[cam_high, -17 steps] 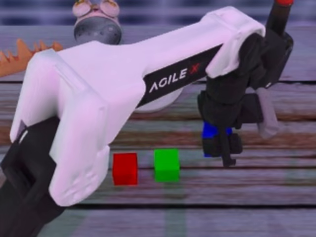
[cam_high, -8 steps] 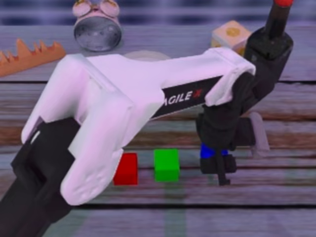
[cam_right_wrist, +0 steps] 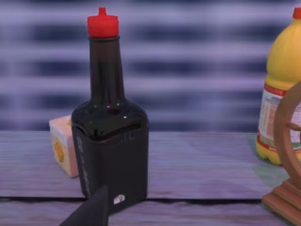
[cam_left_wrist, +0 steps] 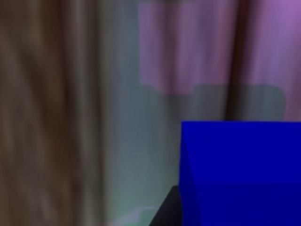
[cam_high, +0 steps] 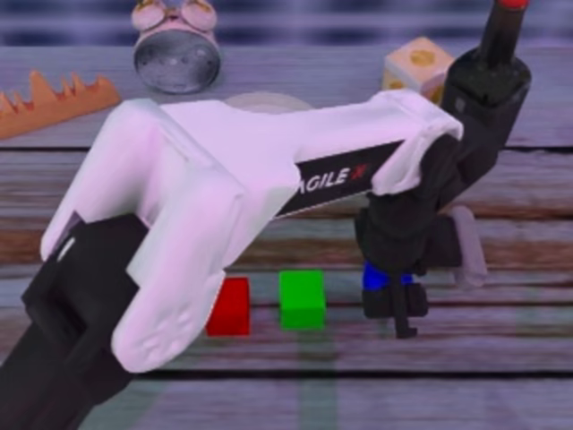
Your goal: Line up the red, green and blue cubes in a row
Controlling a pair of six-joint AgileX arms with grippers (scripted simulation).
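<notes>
— Where's the left pincer (cam_high: 395, 305) just now?

— Low over the wooden plank bench (cam_high: 501, 331), at the end of the big white AgileX arm (cam_high: 224, 188) that reaches across from the left. It is clenched on the small deep blue cube (cam_high: 387, 277); a sliver of blue shows between the black fingers (cam_high: 409, 309), and the lower right corner of the left wrist view is filled by that blue face.

— And the other two?

— The small bright green cube (cam_high: 302, 299) sits just to the pincer's left, apart from it, and the small solid red cube (cam_high: 229, 306) lies farther left again, partly under the white arm. Red and green are level with one another, and the blue one is roughly in line with them. Whether it touches the planks I can't tell.

— Anything behind the pincer?

— A dark sauce bottle with a red cap (cam_right_wrist: 110, 122) stands just beyond it, with a cream cube bearing orange-slice pictures (cam_high: 414, 64) beside that.

— The right arm?

— Only a dark tip of the right pincer (cam_right_wrist: 89, 212) shows in its own wrist view; I can't tell how its fingers stand.
</notes>
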